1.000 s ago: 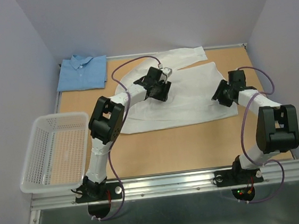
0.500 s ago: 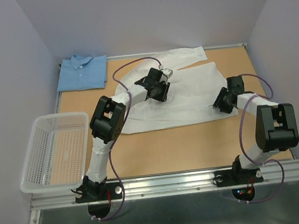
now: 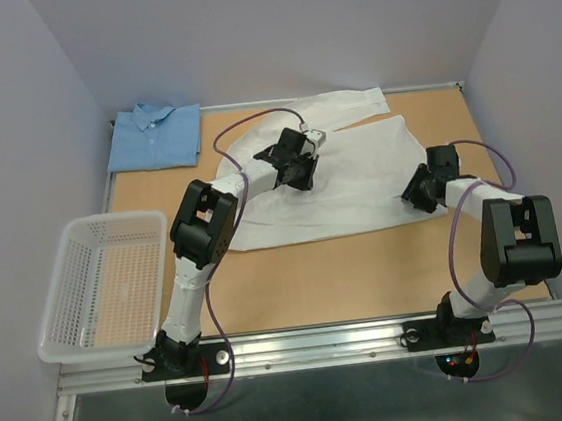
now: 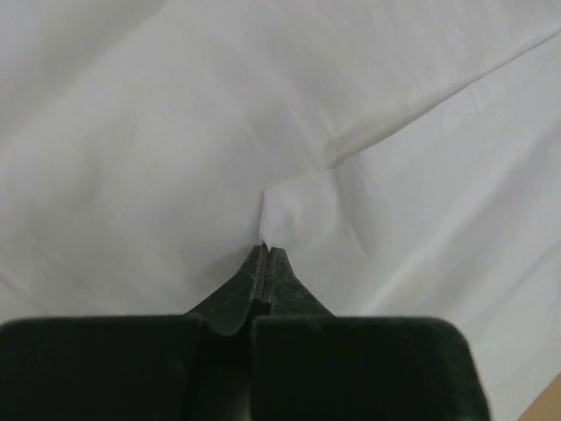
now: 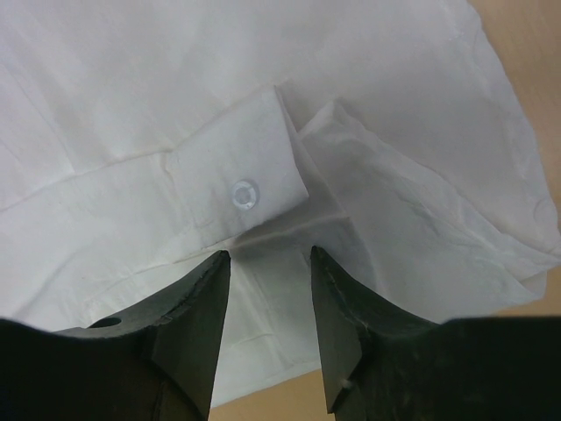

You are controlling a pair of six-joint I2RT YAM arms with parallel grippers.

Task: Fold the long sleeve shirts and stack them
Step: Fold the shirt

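White shirt (image 3: 348,178) lies spread mid-counter (image 3: 368,272); blue shirt (image 3: 155,135) sits folded at far-left corner. Left pincer (image 4: 266,254) clenched on a pinch of white cloth. Right pincer (image 5: 268,256) released, jaws poised at the cuff (image 5: 237,175). Best: close fully on the cuff, then move both together, cloth taut.

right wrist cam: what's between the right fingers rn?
Between the fingers of the open right gripper, the right wrist view shows only cloth of the plain white button-up shirt; its buttoned cuff lies just ahead. Nothing else.
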